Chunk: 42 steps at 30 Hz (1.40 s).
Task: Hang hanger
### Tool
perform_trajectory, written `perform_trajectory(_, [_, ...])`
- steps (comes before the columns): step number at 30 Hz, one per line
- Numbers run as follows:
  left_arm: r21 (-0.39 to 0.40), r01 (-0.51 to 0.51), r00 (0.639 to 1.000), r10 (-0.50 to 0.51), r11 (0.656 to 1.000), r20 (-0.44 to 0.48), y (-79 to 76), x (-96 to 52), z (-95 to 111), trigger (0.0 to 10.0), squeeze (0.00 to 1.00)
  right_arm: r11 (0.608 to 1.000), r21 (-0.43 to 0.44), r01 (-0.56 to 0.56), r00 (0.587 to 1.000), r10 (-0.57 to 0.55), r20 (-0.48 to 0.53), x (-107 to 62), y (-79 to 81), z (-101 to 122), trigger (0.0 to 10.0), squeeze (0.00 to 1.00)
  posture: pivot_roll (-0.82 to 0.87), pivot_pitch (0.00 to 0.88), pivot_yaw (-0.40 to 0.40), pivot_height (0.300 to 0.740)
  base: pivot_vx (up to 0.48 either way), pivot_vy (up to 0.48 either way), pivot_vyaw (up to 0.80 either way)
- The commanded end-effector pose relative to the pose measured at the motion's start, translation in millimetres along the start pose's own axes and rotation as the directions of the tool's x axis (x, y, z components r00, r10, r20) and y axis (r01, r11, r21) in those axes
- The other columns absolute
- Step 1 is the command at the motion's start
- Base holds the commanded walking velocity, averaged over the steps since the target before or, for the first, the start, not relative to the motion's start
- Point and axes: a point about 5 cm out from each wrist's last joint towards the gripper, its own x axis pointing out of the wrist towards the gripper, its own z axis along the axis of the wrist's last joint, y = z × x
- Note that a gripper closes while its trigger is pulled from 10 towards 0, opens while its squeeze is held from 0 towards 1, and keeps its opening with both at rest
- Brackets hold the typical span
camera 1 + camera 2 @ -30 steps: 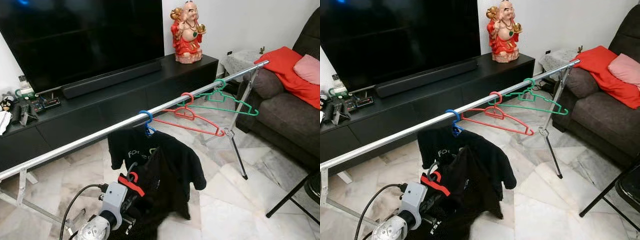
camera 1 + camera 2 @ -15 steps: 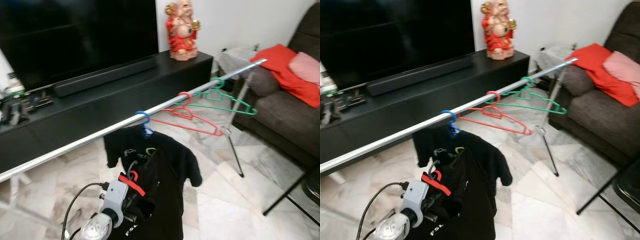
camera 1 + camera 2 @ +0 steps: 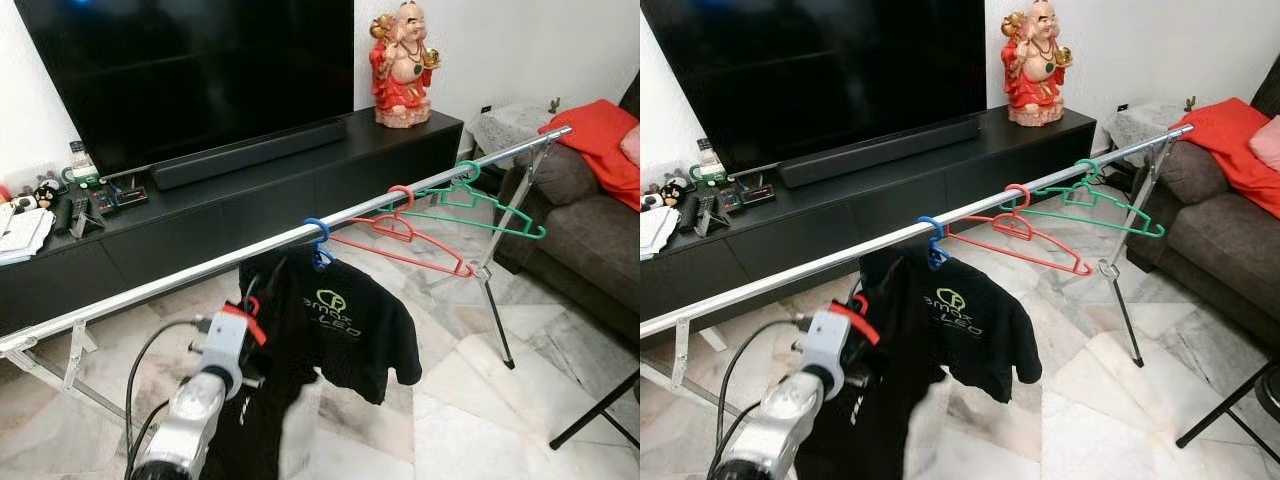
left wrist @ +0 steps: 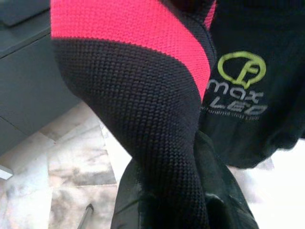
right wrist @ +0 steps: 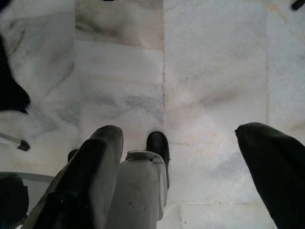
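We see the blue hanger (image 3: 317, 243) hooked on the rail (image 3: 200, 270) with a black shirt (image 3: 345, 325), left end effector (image 4: 167, 200) clamped on a black-and-red garment (image 4: 138, 86), right end effector (image 5: 178, 176) apart above the floor (image 5: 214, 71)

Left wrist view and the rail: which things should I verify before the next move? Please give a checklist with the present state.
1. Garment gripped by left end effector: ok, fabric sits between its fingers.
2. Hanger inside that garment: ok, its hook shows.
3. Free rail left of blue hanger: ok, bare.
4. T-shirt on the blue hanger: ok, hooked on the rail.
5. Right end effector out of the way: ok, open over the floor.
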Motion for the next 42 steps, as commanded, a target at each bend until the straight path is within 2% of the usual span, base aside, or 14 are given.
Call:
perform_trajectory(1, [-0.02, -0.034, 0.999, 0.034, 0.999, 0.013, 5.5, 3.9, 8.2, 10.0, 0.0, 1.0, -0.003, -0.001, 1.0, 0.001, -0.012, -0.3, 1.3, -3.1, 10.0, 0.0, 0.0, 0.0, 0.056, 0.74, 0.0, 0.0, 0.0])
perform_trajectory(5, [-0.024, -0.057, 0.998, 0.057, 0.998, -0.005, 4.5, 10.9, 15.0, 10.0, 0.0, 1.0, -0.008, 0.001, 1.0, -0.001, -0.016, -0.6, 0.3, -4.4, 10.0, 0.0, 0.0, 0.0, 0.053, 0.74, 0.0, 0.0, 0.0])
perform_trajectory(7, [-0.074, -0.093, 0.995, 0.089, 0.993, -0.053, 6.8, 14.3, 13.4, 10.0, 0.0, 1.0, -0.014, 0.002, 1.0, -0.002, -0.018, -1.0, -1.7, -5.3, 10.0, 0.0, 0.0, 0.0, 0.054, 0.74, 0.0, 0.0, 0.0])
perform_trajectory(11, [-0.097, -0.129, 0.988, 0.12, 0.987, -0.094, 10.2, 16.5, 11.2, 10.0, 0.0, 1.0, -0.02, 0.004, 1.0, -0.005, -0.018, -1.5, -5.7, -5.2, 10.0, 0.0, 0.0, 0.0, 0.052, 0.74, 0.0, 0.0, 0.0])
perform_trajectory(17, [-0.087, -0.15, 0.981, 0.137, 0.985, -0.139, 15.8, 17.1, 6.7, 10.0, 0.0, 0.999, -0.033, 0.004, 1.0, -0.004, -0.019, -1.3, -8.6, -2.9, 10.0, 0.0, 0.0, 0.0, 0.049, 0.74, 0.0, 0.0, 0.0])
perform_trajectory(21, [-0.085, -0.186, 0.972, 0.171, 0.979, -0.161, 22.4, 15.0, 2.3, 10.0, 0.0, 0.999, -0.043, -0.005, 1.0, 0.004, -0.023, -0.3, -1.7, -2.3, 10.0, 0.0, 0.0, 0.0, 0.046, 0.74, 0.0, 0.0, 0.0])
perform_trajectory(25, [-0.05, -0.264, 0.948, 0.25, 0.963, -0.195, 33.4, 12.8, -1.7, 10.0, 0.0, 0.998, -0.058, -0.014, 0.999, 0.012, -0.029, 0.7, 8.3, -3.1, 10.0, 0.0, 0.0, 0.0, 0.044, 0.74, 0.0, 0.0, 0.0])
perform_trajectory(28, [-0.092, -0.276, 0.952, 0.26, 0.957, -0.161, 35.4, 13.2, 2.8, 10.0, 0.0, 0.998, -0.059, -0.015, 1.0, 0.014, -0.028, 1.0, 10.7, -2.6, 10.0, 0.0, 0.0, 0.0, 0.042, 0.74, 0.0, 0.0, 0.0])
perform_trajectory(32, [-0.146, -0.256, 0.966, 0.249, 0.956, -0.067, 32.2, 15.9, 16.9, 10.0, 0.0, 0.997, -0.07, -0.017, 0.999, 0.015, -0.028, 1.2, 12.3, -2.0, 10.0, 0.0, 0.0, 0.0, 0.042, 0.74, 0.0, 0.0, 0.0])
perform_trajectory(42, [-0.167, -0.262, 0.964, 0.25, 0.951, -0.088, 30.3, 17.8, 17.2, 10.0, 0.0, 0.997, -0.079, -0.019, 0.999, 0.017, -0.032, 1.0, 13.9, -3.8, 10.0, 0.0, 0.0, 0.0, 0.047, 0.74, 0.0, 0.0, 0.0])
